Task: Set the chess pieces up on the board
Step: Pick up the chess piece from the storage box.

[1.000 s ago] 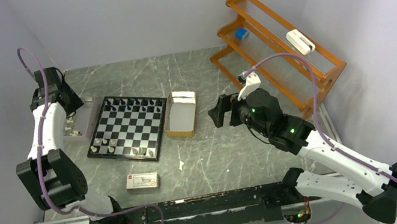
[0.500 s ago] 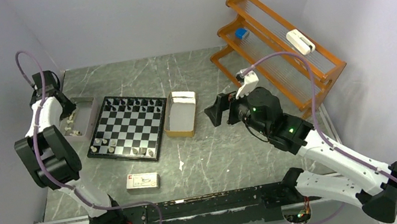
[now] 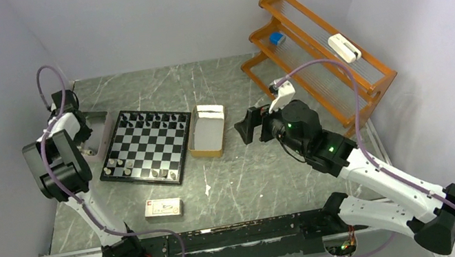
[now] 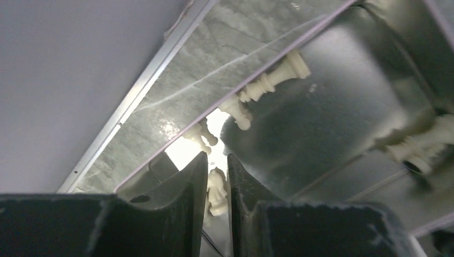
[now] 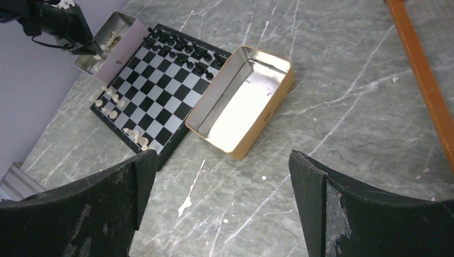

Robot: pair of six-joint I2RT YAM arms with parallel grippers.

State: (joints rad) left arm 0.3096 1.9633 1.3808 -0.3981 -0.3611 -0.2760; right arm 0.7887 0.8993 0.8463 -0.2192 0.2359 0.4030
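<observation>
From where I stand, the left gripper point(image 4: 217, 160) is down inside the metal tray point(image 4: 332, 107) just left of the board point(image 3: 151, 148). Its jaws are drawn close on either side of a pale piece point(image 4: 216, 195), though I can't tell whether they actually bite on it. To do this well, I'd say the squeeze should land square on the piece's body and the lift go straight up, so the other pale pieces point(image 4: 275, 75) along the tray wall aren't dragged along. Then it wants a slow carry to the near side of the board, where a few pale ones point(image 3: 120, 164) stand; the black pieces point(image 3: 150, 120) line the far side. The right gripper point(image 5: 222, 155) hangs wide open beside the tan box point(image 5: 257, 123), holding nothing. The small carton point(image 3: 163, 208) shows a red mark, but nothing on it reads from here, and I see no other lettering.
</observation>
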